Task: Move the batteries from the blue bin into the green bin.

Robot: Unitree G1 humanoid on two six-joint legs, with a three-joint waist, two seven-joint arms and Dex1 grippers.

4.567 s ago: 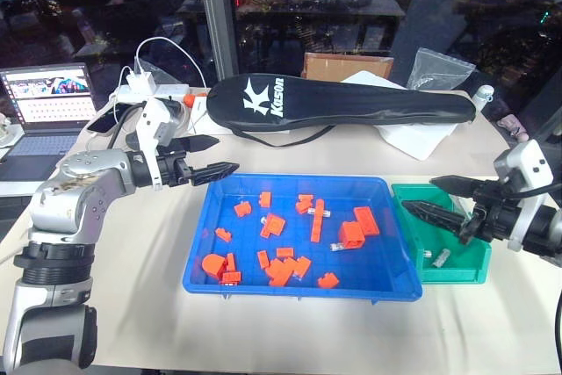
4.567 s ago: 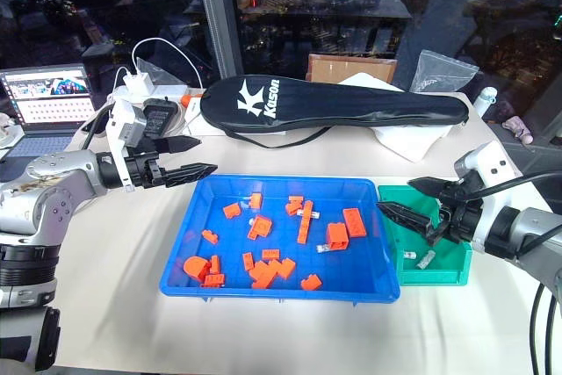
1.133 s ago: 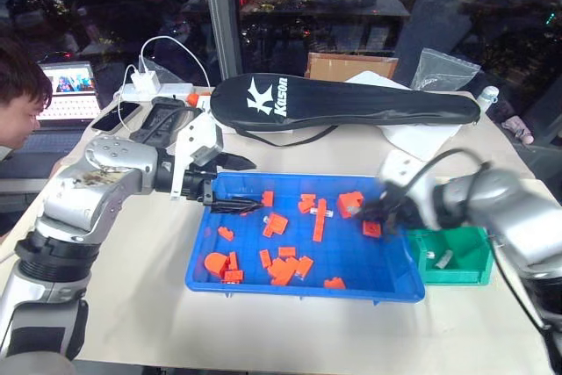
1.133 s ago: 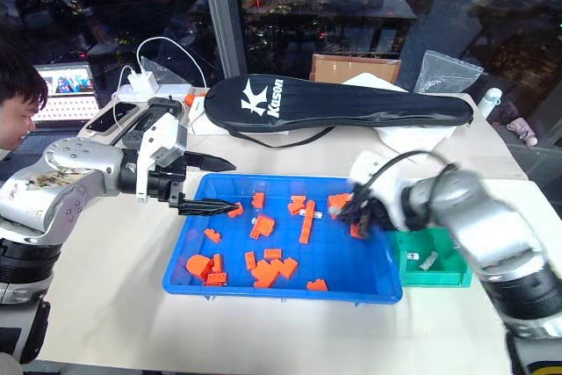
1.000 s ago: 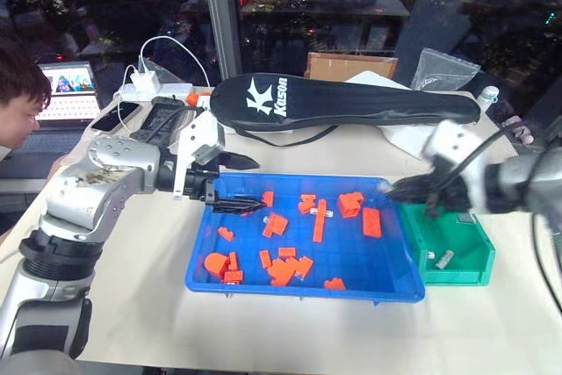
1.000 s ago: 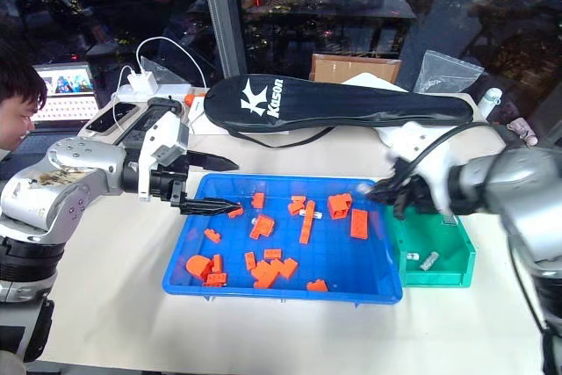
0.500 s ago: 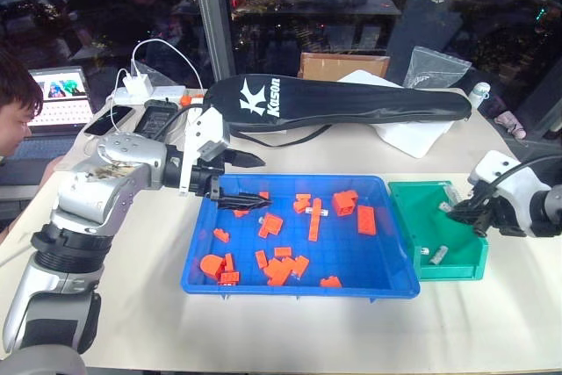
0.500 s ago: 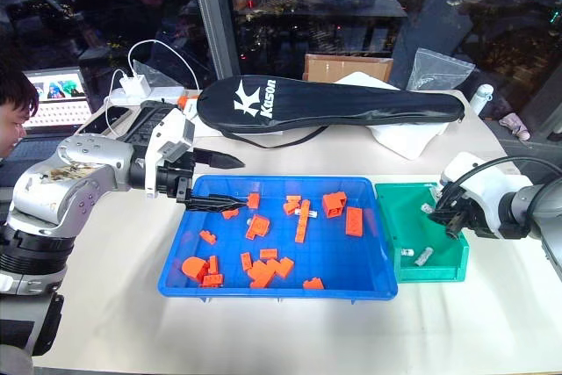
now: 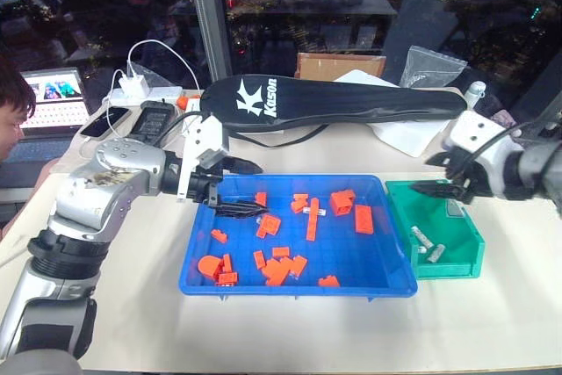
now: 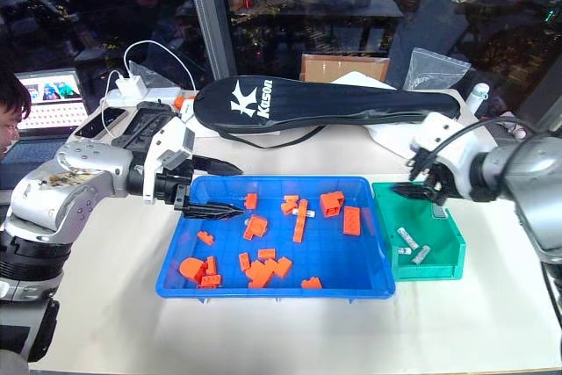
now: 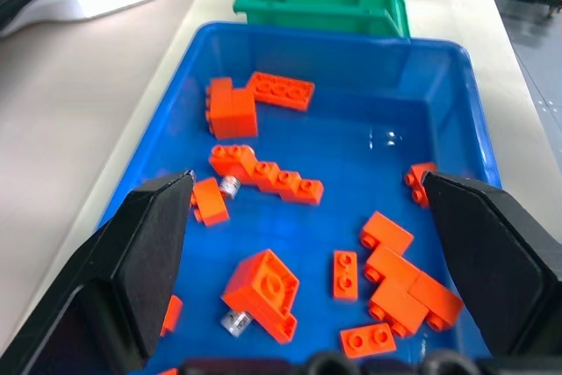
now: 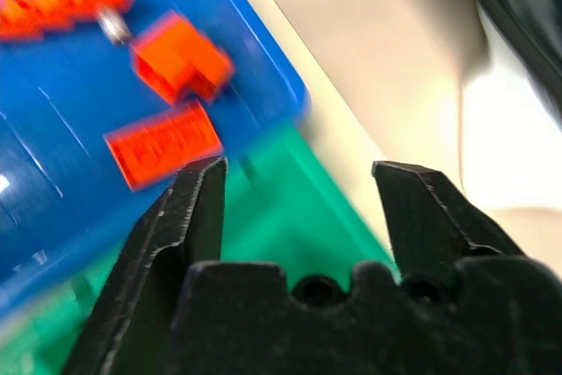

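Note:
The blue bin (image 9: pixel 290 180) sits mid-table, holding orange bricks and a few batteries (image 11: pixel 230 185), one half under a brick (image 11: pixel 234 323). To its right stands the green bin (image 9: pixel 457 267) with three batteries (image 9: pixel 420 236) lying near its front. My left gripper (image 9: pixel 262 188) hovers open over the blue bin's far-left corner with nothing between its fingers. Above the green bin's far-left corner, beside the blue bin's rim, hangs my right gripper (image 9: pixel 421 175). It is open and empty, as the right wrist view confirms (image 12: pixel 297 167).
Behind the bins lies a black racket case (image 9: pixel 334 103), with a white cloth (image 9: pixel 413 133) and a cardboard box (image 9: pixel 338 66) beyond it. A laptop (image 9: pixel 53 98), chargers (image 9: pixel 140 90) and a person's head (image 9: pixel 9 111) are at the far left.
My right gripper swung, shut, from the blue bin's right side across to the green bin, then opened and drew back to that bin's far-left corner. The left gripper moved from beside the blue bin to over it.

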